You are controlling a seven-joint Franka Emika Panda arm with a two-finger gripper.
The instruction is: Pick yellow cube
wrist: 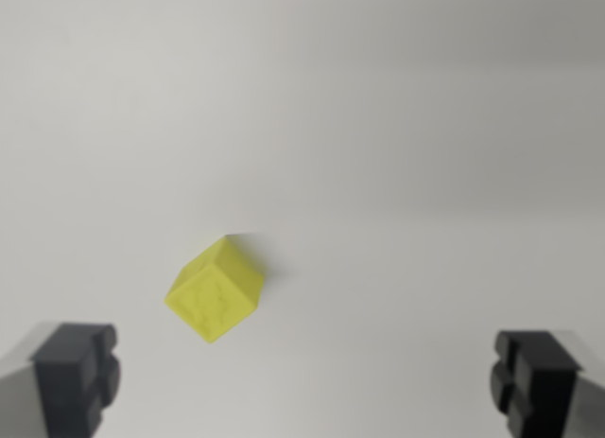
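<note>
- The small yellow plastic cube (216, 289) with a faint embossed pattern on its faces sits on the plain white matte worktop (397, 126), a little to the wrist view's left of centre and in the lower half of the picture. It is turned so that one corner points toward the camera.
- Nothing is touching the cube; it rests free on the worktop with a soft shadow at its far edge, so the pick itself is not yet done.
- The gripper (307, 379) hangs above, with its two dark grey blocky fingers (77, 374) spread wide, one at each lower corner of the picture, and nothing held between them.
- The cube lies between the two fingers but nearer the one on the wrist view's left, and further up the picture than both, so by my reckoning the approach is only part made: centring over the cube, coming down, closing and lifting are all left.
- Because the cube sits at an angle to the line between the fingers, I would guess the wrist wants some turning for a flat-faced hold.
- Around the cube I see only bare white surface; nothing stands in the way of a descent.
</note>
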